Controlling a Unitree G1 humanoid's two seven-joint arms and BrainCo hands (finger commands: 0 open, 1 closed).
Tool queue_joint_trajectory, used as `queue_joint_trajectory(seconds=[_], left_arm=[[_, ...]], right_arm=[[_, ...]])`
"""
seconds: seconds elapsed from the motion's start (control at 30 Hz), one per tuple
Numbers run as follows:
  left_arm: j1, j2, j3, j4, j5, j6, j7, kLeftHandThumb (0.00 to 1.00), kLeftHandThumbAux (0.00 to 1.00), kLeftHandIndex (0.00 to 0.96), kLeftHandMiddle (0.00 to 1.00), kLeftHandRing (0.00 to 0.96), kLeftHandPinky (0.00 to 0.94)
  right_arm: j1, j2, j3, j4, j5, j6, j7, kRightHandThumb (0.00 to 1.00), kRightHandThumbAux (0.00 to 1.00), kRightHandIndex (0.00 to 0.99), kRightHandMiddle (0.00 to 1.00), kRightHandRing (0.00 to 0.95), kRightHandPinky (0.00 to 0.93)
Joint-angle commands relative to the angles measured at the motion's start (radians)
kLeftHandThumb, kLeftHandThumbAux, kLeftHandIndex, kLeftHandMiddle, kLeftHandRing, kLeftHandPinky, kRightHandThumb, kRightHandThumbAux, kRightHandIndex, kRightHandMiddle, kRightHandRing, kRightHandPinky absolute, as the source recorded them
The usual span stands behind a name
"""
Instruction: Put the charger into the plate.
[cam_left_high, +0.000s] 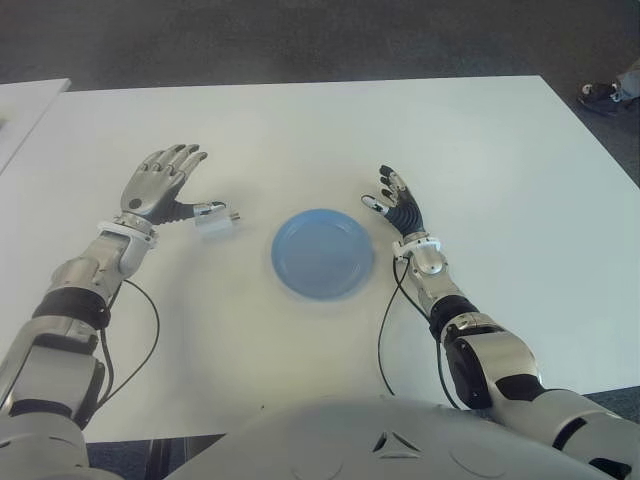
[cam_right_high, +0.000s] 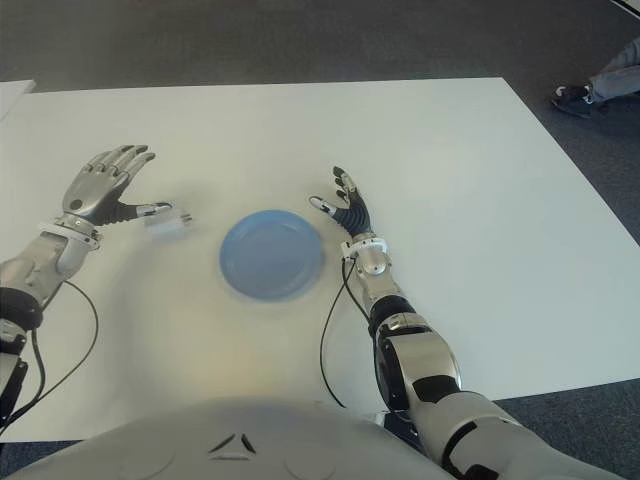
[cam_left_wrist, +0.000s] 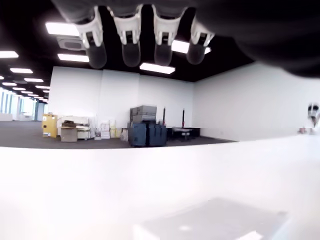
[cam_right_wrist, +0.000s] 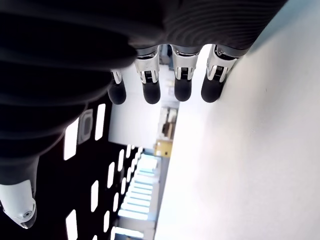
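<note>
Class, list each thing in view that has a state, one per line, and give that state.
charger: on the table, outside the plate, by the left hand's thumb, not gripped.
plate: upright, holds nothing.
left hand: open beside the charger.
right hand: open, right of plate.

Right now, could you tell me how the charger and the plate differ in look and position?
The charger is small, white and boxy; the plate is larger, round and blue. The charger lies at the left hand's thumb tip; the plate sits between both hands, nearer the right hand. Both rest on the white table, and the plate holds nothing.
</note>
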Motion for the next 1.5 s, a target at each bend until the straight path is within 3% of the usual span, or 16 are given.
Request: queue_joint_trajectory(seconds=[0.03, 0.3, 0.63, 0.93, 1.5], left_arm=[[-0.020, 0.022, -0.061, 0.061, 0.025, -0.018, 0.028, 0.372, 0.086, 0.000, 0.000, 0.000, 0.000], [-0.043, 0.059, -0.143, 0.111, 0.034, -0.038, -0.007, 0.357, 0.081, 0.000, 0.000, 0.000, 0.000], [-0.064, 0.080, -0.196, 0.159, 0.013, -0.089, -0.082, 0.334, 0.084, 0.000, 0.000, 0.000, 0.000], [-0.062, 0.073, -0.212, 0.164, -0.002, -0.112, -0.134, 0.338, 0.094, 0.000, 0.000, 0.000, 0.000], [-0.062, 0.062, -0.226, 0.146, -0.032, -0.090, -0.197, 0.331, 0.111, 0.000, 0.000, 0.000, 0.000]], right_arm=[[0.060, 0.016, 0.009, 0.054, -0.009, 0.069, 0.013, 0.208, 0.578, 0.000, 0.042, 0.041, 0.075], [0.060, 0.018, 0.006, 0.050, -0.004, 0.073, 0.018, 0.206, 0.587, 0.000, 0.048, 0.048, 0.080], [0.057, 0.018, 0.003, 0.049, 0.000, 0.082, 0.025, 0.189, 0.585, 0.000, 0.044, 0.044, 0.075], [0.053, 0.017, 0.004, 0.049, -0.002, 0.091, 0.025, 0.176, 0.583, 0.000, 0.041, 0.041, 0.068], [0.053, 0.018, 0.006, 0.046, -0.005, 0.101, 0.021, 0.159, 0.588, 0.000, 0.044, 0.038, 0.061]])
